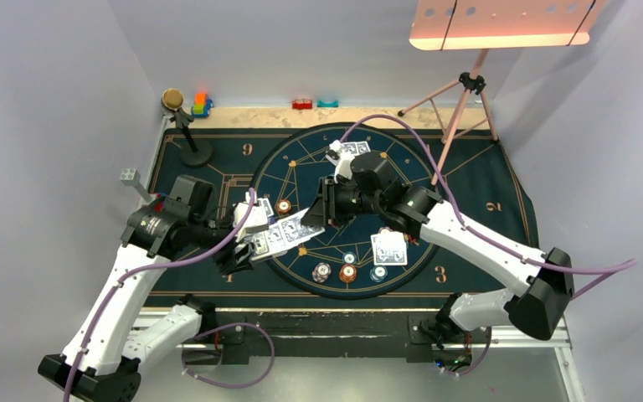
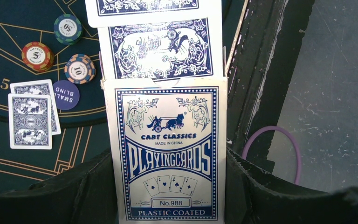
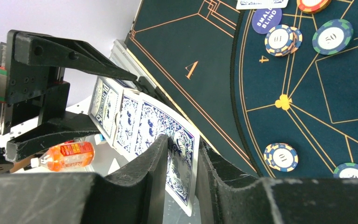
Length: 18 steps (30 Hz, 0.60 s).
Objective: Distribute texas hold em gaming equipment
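Mat is the dealing area; everything is placed relative to it.

Left gripper is clenched on the card box, held over the mat's left-centre part. The open end faces the mat's centre, likely so cards can be drawn off.

A few cards stick out of the box in a fan. Right gripper reaches in from the mat's centre, jaws either side of the outermost card. Can't tell if it is pinched yet.

One dealt pair lies face down on the mat's near part, and another pair on its far part. These look like player hands.

Chips sit in a row at the near rim of the mat's circle, away from the purple blind button. More hands likely remain to be dealt.
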{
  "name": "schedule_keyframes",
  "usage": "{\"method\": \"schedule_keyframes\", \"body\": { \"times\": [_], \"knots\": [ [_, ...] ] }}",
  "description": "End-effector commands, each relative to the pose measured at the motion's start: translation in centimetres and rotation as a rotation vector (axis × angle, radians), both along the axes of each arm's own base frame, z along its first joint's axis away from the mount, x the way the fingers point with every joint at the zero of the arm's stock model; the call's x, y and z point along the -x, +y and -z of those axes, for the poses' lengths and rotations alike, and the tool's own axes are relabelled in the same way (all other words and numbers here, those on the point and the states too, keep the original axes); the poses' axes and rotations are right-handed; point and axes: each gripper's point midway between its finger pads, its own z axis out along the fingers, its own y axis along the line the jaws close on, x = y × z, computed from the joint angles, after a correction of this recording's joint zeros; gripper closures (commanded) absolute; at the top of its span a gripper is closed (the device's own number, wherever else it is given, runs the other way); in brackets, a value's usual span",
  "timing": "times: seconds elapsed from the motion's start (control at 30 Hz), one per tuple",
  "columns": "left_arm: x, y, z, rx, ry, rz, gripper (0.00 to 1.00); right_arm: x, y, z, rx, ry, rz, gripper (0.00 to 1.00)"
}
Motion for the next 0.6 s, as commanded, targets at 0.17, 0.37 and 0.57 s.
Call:
{"method": "schedule_keyframes", "body": {
  "times": [0.17,0.37,0.57],
  "knots": [
    [-0.4,-0.5,-1.9,0.046,-0.062,0.011,1.0,-1.0,-1.2,-4.3,-0.017,-0.131,0.043,0.83],
    [-0.4,-0.4,-1.9,0.043,-0.062,0.009,1.0,-1.2,-1.4,-5.0,-0.012,-0.157,0.043,0.87],
    [-0.4,-0.4,-1.9,0.043,-0.061,0.01,1.0,-0.9,-1.2,-6.2,-0.038,-0.172,0.024,1.0]
  ]
}}
